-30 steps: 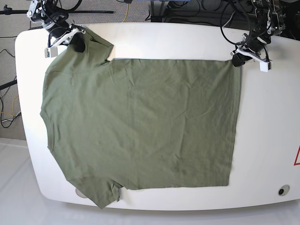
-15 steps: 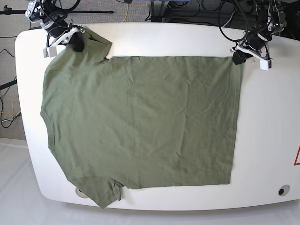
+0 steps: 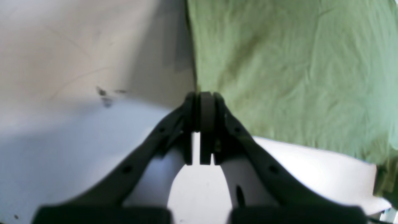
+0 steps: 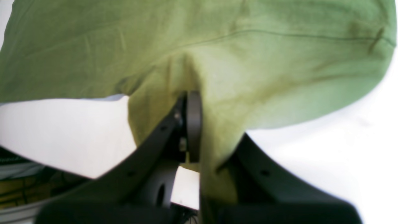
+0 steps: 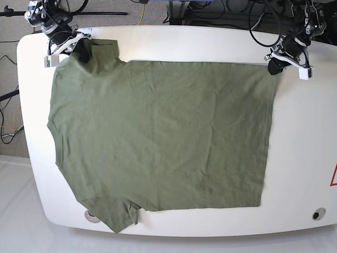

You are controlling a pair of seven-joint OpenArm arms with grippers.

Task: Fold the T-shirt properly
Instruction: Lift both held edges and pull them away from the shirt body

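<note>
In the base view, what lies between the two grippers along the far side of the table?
The olive-green cotton T-shirt: its far edge spans from right gripper to left gripper, with bare white table beyond.

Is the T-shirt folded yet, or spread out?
Spread out: the T-shirt is held open with its far edge up off the table, no part turned over itself.

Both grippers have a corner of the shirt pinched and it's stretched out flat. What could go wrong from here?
1. The left gripper holds only the very corner of the olive-green cotton T-shirt, so a pull could slip it free.
2. The right gripper has the sleeve bunched, which may fold in a crease.
3. The near sleeve overhangs the white table edge and could drag the cloth off.
</note>
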